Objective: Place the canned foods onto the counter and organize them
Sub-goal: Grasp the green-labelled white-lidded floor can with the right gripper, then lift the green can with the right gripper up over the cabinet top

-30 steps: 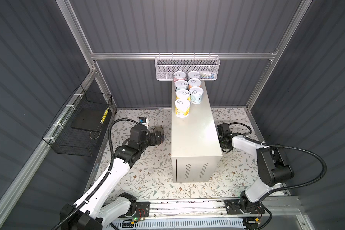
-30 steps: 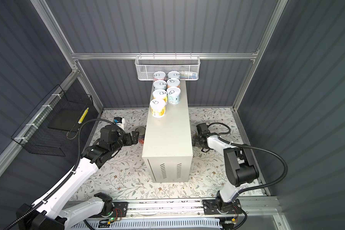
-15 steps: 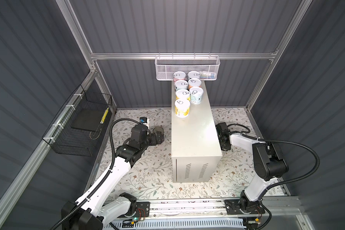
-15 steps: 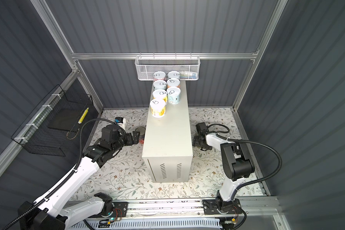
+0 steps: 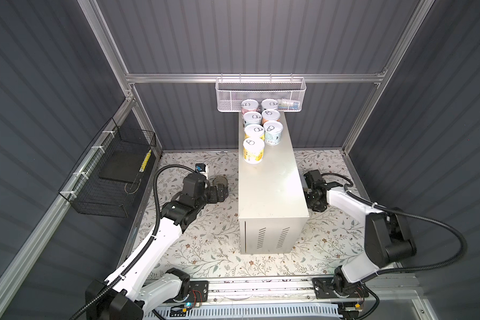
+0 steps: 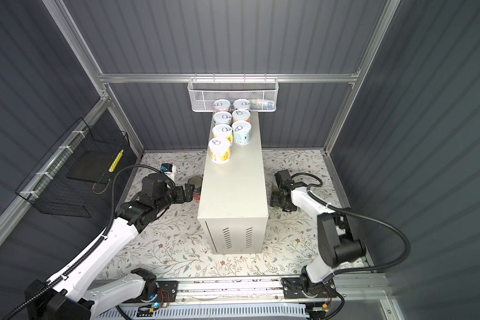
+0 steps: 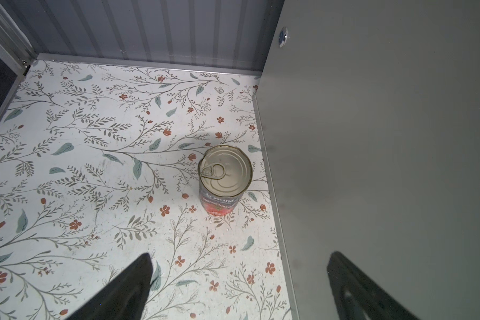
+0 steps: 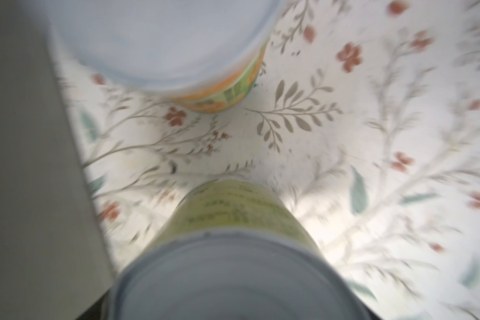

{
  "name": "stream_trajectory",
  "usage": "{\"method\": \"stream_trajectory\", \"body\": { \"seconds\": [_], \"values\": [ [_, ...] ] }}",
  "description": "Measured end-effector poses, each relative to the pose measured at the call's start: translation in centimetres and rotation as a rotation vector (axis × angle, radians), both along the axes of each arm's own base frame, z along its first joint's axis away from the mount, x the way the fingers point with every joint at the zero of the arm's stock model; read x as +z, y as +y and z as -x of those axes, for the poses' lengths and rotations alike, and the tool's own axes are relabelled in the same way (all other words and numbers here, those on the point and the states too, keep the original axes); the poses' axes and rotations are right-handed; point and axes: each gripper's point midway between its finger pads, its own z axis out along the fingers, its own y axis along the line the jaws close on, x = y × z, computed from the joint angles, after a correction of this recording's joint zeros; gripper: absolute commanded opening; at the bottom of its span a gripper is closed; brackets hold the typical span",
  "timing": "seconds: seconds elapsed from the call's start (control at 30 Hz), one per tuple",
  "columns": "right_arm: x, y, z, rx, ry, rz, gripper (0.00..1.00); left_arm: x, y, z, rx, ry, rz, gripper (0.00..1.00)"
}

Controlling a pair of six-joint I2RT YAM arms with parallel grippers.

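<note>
Near end of the counter [image 5: 269,194] is bare. Left of the counter, the tomato can [image 7: 224,180] stands upright on the floor just beside its side wall. The left gripper [image 7: 240,257] is spread wide well above and back from it, grasping nothing. Right of the counter, the right gripper [image 6: 275,197] sits low over a yellow-green can [image 8: 233,213] with an orange can [image 8: 222,94] near it. It's clenched on the yellow-green can.

Far end of the counter has seven tins [image 5: 273,133] in two tidy rows. I'd guess two-thirds done, with three cans left on the floor.

Surface is a flat floral mat [image 5: 205,243] with grey ribbed walls around. A white mesh basket [image 5: 261,94] hangs above the counter's far end, and a black wire basket [image 5: 108,177] well left of it.
</note>
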Motion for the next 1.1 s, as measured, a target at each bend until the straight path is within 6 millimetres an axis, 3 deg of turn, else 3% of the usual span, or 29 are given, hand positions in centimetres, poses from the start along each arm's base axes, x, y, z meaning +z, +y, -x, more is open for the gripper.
{"method": "stream_trajectory", "body": {
  "seconds": [0.27,0.4,0.53,0.77,0.9,1.0,1.1],
  "values": [
    [16.3,-0.3,1.9,0.165,-0.312,0.014,0.00,0.9,-0.3,-0.2,-0.017,-0.015,0.003,0.99],
    [22.0,0.2,2.8,0.250,-0.357,0.003,0.00,0.8,-0.4,-0.1,-0.028,-0.009,-0.006,1.00],
    [27.3,2.1,2.2,0.346,-0.401,-0.028,0.00,0.7,-0.4,-0.1,-0.035,-0.009,-0.019,1.00],
    [31.6,5.5,1.3,0.473,-0.406,-0.043,0.00,0.7,-0.4,-0.1,-0.042,-0.010,-0.029,0.99],
    [33.6,8.5,0.5,0.553,-0.434,-0.039,0.00,0.5,-0.7,-0.2,-0.057,-0.001,-0.027,0.99],
    [34.1,10.8,0.0,0.604,-0.444,-0.034,0.00,0.2,-1.1,-0.5,-0.066,0.013,-0.026,0.99],
    [33.0,12.6,-0.6,0.641,-0.416,-0.024,0.00,0.1,-1.3,-0.6,-0.077,0.022,-0.023,0.99]
  ]
}}
